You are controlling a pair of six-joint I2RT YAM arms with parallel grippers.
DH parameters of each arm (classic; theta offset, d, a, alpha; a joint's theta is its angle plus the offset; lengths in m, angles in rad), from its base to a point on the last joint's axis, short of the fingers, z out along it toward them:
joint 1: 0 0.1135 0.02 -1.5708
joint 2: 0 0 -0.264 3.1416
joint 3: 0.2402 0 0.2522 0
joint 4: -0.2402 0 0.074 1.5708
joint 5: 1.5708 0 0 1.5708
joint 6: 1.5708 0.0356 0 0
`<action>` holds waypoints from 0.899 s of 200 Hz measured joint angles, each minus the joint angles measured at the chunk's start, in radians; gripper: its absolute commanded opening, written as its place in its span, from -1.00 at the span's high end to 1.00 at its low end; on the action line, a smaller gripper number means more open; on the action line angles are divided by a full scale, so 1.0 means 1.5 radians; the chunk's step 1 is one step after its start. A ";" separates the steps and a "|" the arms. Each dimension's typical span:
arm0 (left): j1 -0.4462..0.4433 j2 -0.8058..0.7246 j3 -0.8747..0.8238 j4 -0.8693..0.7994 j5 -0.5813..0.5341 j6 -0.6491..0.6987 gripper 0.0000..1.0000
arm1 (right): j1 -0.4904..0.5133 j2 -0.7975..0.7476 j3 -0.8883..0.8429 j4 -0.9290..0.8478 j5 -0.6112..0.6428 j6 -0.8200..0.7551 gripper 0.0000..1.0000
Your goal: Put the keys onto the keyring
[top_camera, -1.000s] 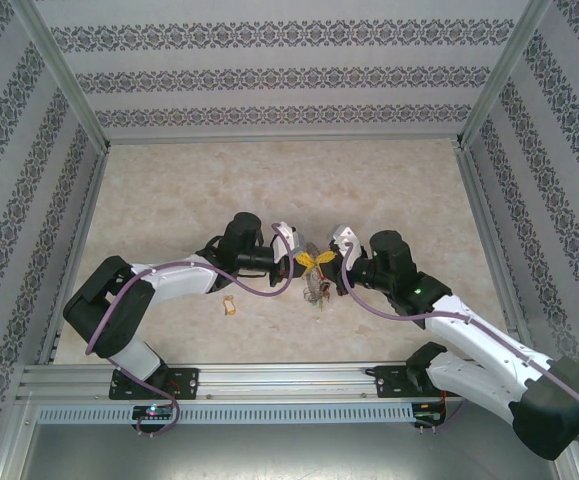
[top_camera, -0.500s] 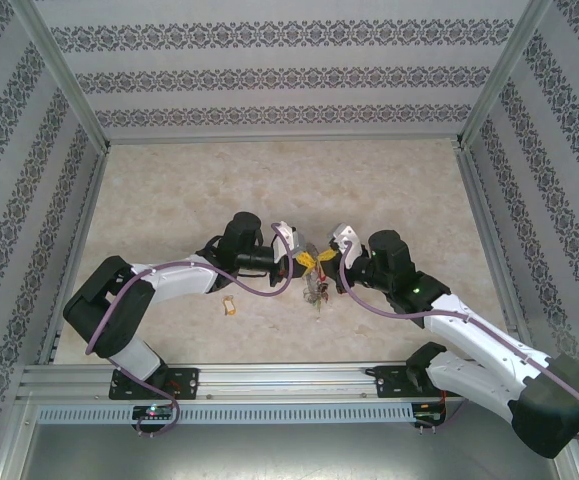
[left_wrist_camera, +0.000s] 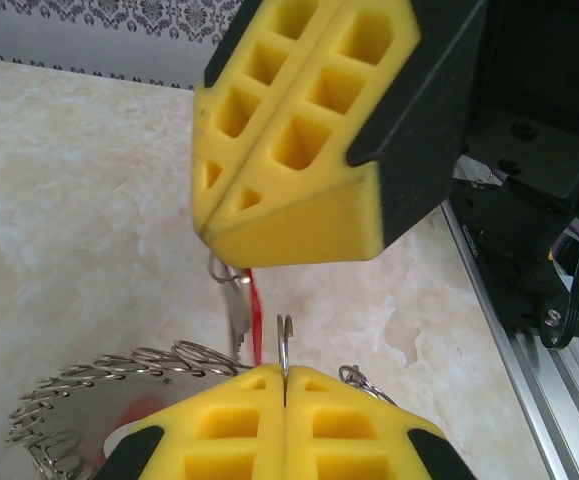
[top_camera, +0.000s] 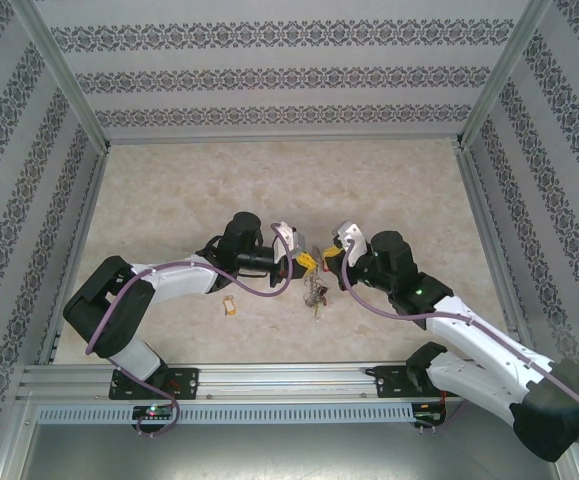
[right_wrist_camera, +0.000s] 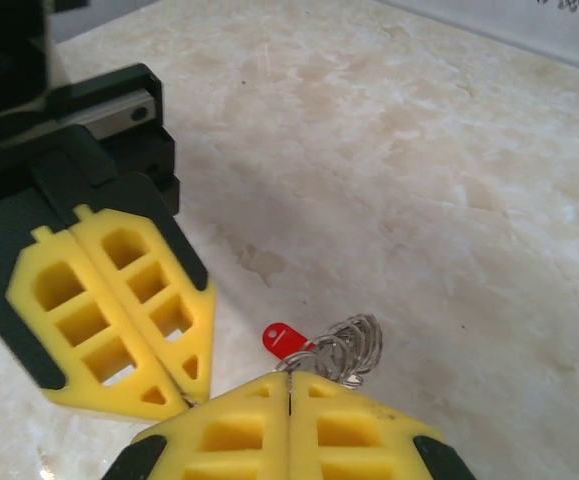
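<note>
**From above:** Two robot arms meet over the middle of a marble table (top_camera: 169, 200). The left gripper (top_camera: 301, 263) and right gripper (top_camera: 326, 267) are nose to nose directly above the keyring (top_camera: 317, 290), a silvery tangle on their near side. Whether it hangs or rests on the table is unclear from here. A tan-tagged key (top_camera: 231, 306) lies flat on the marble well to the left of the keyring, apart from both arms.

**From the left wrist:** The left gripper (left_wrist_camera: 285, 375) has its yellow pads pressed tight together, pinching a thin wire loop (left_wrist_camera: 284, 345) that stands up from the seam. The keyring (left_wrist_camera: 119, 372), strung with small rings, curves away just to the left. Above the keyring the right gripper (left_wrist_camera: 217, 208) tilts in, its pads closed too. The red-tagged key (left_wrist_camera: 255, 315) dangles between the two tips, at the keyring's right end.

**From the right wrist:** The right gripper (right_wrist_camera: 289, 385) is clamped shut. The red-tagged key (right_wrist_camera: 284, 338) and a coil of the keyring's rings (right_wrist_camera: 354, 350) poke out just past its tip. Exactly which of them the pads pinch cannot be told. Left of the keyring, the closed left gripper (right_wrist_camera: 182, 382) angles down until its tip almost touches the right one.
</note>
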 measured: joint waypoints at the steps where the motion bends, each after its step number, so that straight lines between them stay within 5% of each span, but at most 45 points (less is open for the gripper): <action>1: 0.000 0.000 0.000 0.000 0.000 0.000 1.00 | 0.000 -0.001 0.000 -0.001 -0.001 0.000 1.00; 79: 0.000 0.001 0.000 0.012 -0.008 -0.007 1.00 | -0.002 -0.032 0.000 -0.063 -0.097 -0.010 1.00; 180: 0.000 0.008 0.003 0.012 0.001 -0.007 1.00 | -0.009 0.002 0.002 0.006 -0.100 0.013 1.00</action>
